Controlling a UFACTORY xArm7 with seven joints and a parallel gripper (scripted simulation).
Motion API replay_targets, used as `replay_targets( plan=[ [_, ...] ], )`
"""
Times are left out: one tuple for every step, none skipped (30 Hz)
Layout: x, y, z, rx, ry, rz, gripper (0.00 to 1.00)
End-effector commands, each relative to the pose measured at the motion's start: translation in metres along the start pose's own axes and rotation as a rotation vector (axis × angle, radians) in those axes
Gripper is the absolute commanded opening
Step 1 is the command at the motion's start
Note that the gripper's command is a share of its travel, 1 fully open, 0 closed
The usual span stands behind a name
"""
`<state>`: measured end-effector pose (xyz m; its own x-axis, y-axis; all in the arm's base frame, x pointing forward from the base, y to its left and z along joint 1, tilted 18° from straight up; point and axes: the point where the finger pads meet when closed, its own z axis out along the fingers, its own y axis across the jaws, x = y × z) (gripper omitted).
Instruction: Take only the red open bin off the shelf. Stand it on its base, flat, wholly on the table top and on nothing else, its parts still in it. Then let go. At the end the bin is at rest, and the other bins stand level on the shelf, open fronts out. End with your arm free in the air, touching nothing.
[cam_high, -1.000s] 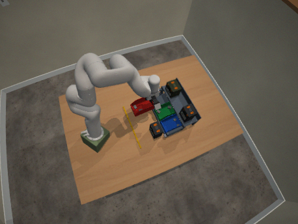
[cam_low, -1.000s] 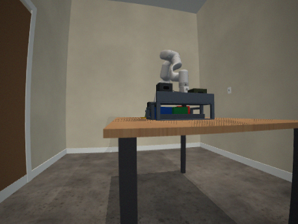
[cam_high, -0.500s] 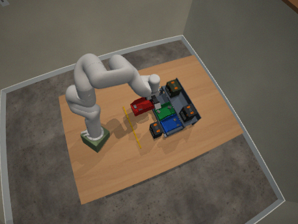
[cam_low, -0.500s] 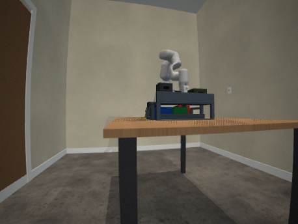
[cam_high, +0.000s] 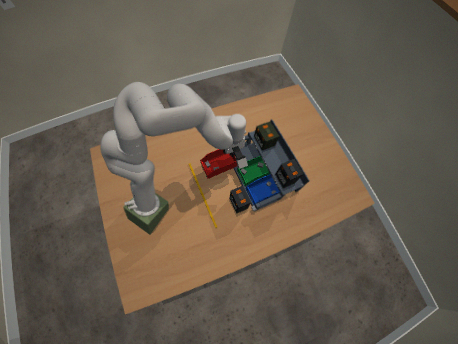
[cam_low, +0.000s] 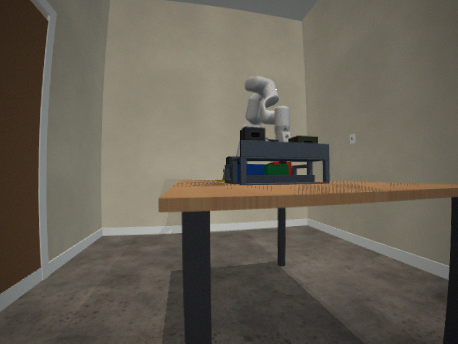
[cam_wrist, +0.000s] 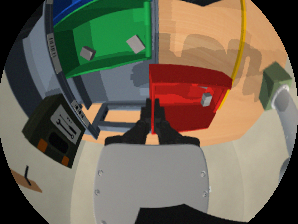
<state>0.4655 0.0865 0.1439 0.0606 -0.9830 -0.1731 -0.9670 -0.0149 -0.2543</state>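
The red bin (cam_high: 222, 162) (cam_wrist: 185, 119) is off the grey-blue shelf (cam_low: 285, 151) (cam_wrist: 120, 91), just in front of its open side. My gripper (cam_high: 237, 154) (cam_wrist: 152, 105) points down and is shut on the red bin's rear wall. The bin looks roughly level, with a small grey part inside. Whether its base touches the table (cam_high: 165, 250) cannot be told; the exterior view has the base hidden behind the shelf. The green bin (cam_high: 255, 171) (cam_wrist: 107, 26) and blue bin (cam_high: 262, 191) sit side by side on the lower shelf, looking level, open fronts out.
Dark toolboxes with orange latches (cam_high: 267, 135) (cam_high: 289, 172) stand on the shelf's top. Another toolbox (cam_high: 240, 199) stands on the table before the blue bin. A yellow line (cam_high: 202, 195) (cam_wrist: 243, 30) runs across the table between the shelf and the arm's base.
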Motion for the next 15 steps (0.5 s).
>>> replay_targets(
  plan=[
    [-0.0001, -0.0015, -0.0011, 0.004, -0.001, 0.000, 0.00],
    [-0.0001, -0.0015, -0.0011, 0.004, -0.001, 0.000, 0.00],
    [-0.0001, -0.0015, -0.0011, 0.004, -0.001, 0.000, 0.00],
    [-0.0001, -0.0015, -0.0011, 0.004, -0.001, 0.000, 0.00],
    [-0.0001, 0.0005, -0.0011, 0.004, -0.001, 0.000, 0.00],
    [-0.0001, 0.0025, -0.0011, 0.004, -0.001, 0.000, 0.00],
    [-0.0001, 0.0045, -0.0011, 0.004, -0.001, 0.000, 0.00],
    [-0.0001, 0.0065, -0.0011, 0.004, -0.001, 0.000, 0.00],
    [-0.0001, 0.0085, -0.0011, 0.004, -0.001, 0.000, 0.00],
    [-0.0001, 0.0085, -0.0011, 0.004, -0.001, 0.000, 0.00],
    [-0.0001, 0.0085, -0.0011, 0.004, -0.001, 0.000, 0.00],
    [-0.0001, 0.0085, -0.0011, 0.004, -0.001, 0.000, 0.00],
    [-0.0001, 0.0085, -0.0011, 0.004, -0.001, 0.000, 0.00],
    [-0.0001, 0.0085, -0.0011, 0.004, -0.001, 0.000, 0.00],
    [-0.0001, 0.0085, -0.0011, 0.004, -0.001, 0.000, 0.00]
  ],
)
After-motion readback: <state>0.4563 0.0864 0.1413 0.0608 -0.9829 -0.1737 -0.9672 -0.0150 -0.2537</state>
